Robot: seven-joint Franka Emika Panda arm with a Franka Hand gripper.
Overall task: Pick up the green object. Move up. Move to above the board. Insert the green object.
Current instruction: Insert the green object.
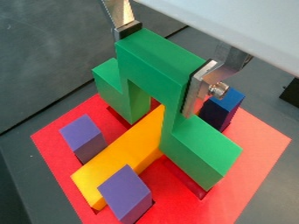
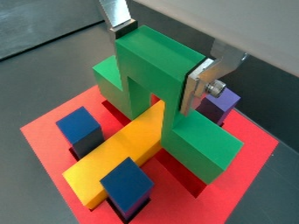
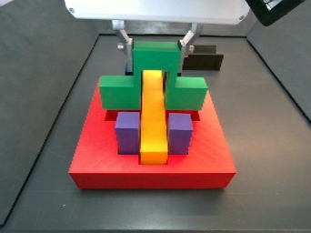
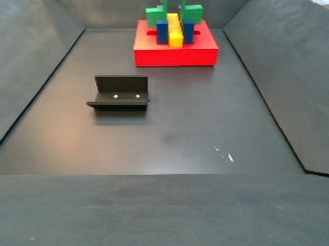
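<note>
The green object (image 1: 158, 74) is held just above the red board (image 1: 59, 131), its raised middle cube bridging the long yellow bar (image 1: 122, 149) and its two lower side cubes hanging just above the board either side. It shows the same way in the other views (image 2: 158, 70) (image 3: 155, 82). My gripper (image 1: 163, 61) is directly over the board, with its silver fingers (image 1: 198, 87) against opposite faces of the raised cube, shut on it. A side view shows the fingers (image 3: 124, 41) flanking the cube. In the far side view the green object (image 4: 156, 14) is small and the gripper is cut off.
Purple and blue blocks (image 1: 82, 136) (image 2: 128, 179) (image 3: 127, 127) stand on the board beside the yellow bar (image 3: 152, 109). The fixture (image 4: 118, 93) stands on the dark floor away from the board (image 4: 180, 53); it also shows behind the board (image 3: 206, 62). Dark walls enclose the floor.
</note>
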